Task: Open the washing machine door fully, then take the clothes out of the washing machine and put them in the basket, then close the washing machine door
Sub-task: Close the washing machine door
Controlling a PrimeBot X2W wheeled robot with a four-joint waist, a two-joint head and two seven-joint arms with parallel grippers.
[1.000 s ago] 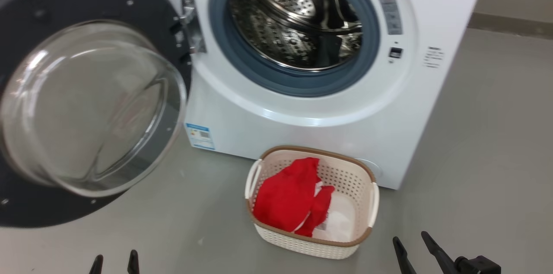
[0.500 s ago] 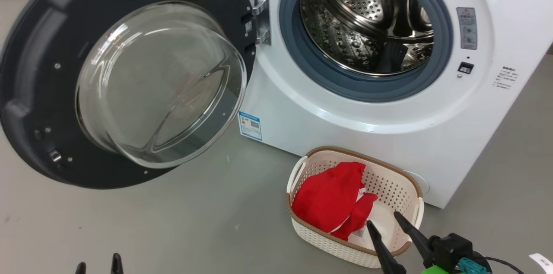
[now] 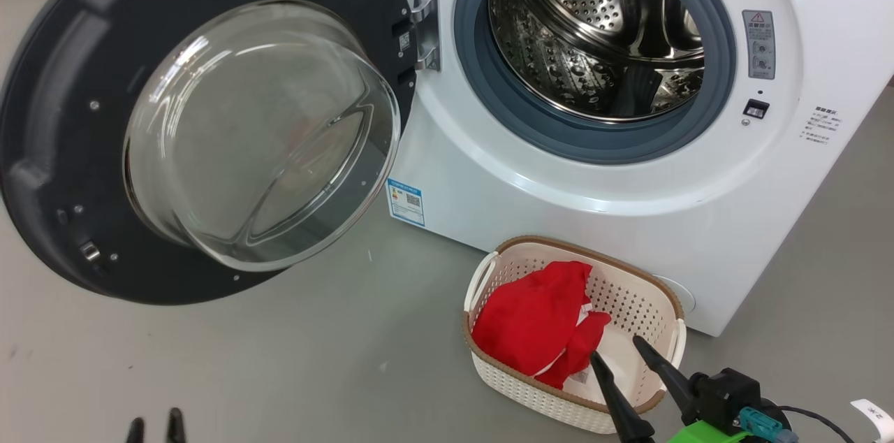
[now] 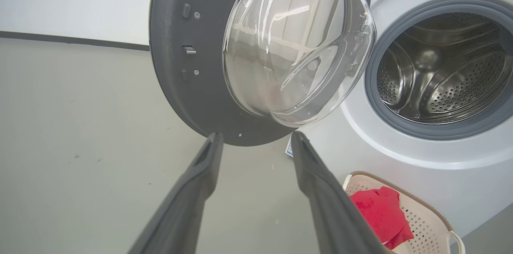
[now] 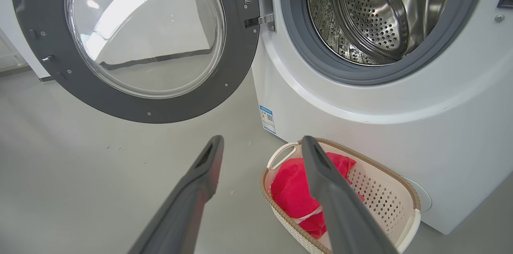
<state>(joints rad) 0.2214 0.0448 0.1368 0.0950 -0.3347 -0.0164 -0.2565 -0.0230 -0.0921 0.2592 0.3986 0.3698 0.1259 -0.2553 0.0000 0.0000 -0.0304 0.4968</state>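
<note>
The washing machine [image 3: 628, 212] stands ahead, and its perforated steel drum [image 3: 594, 31] shows bare metal. The washing machine door [image 3: 70, 114] hangs wide open to the left, with its glass bowl facing me. On the floor before the machine sits the basket [image 3: 573, 247], with red clothes [image 3: 538, 321] inside. My right gripper [image 3: 615, 348] is open at the basket's near edge, empty; the right wrist view shows it [image 5: 262, 138] spread, with the clothes [image 5: 292, 190] beyond. My left gripper [image 3: 155, 417] is low at the left, open and empty [image 4: 256, 135], pointing at the door [image 4: 180, 85].
Grey floor [image 3: 279, 359] stretches under the door and to the left of the basket. A small blue label [image 3: 406, 201] sits on the machine's lower front. A cable [image 3: 810, 418] trails from my right wrist. The door's bulging glass [image 3: 258, 135] juts out toward me.
The head camera has swung, shifting the whole picture. My right gripper has moved to the basket's near edge. My left fingertips stand a little closer together than before.
</note>
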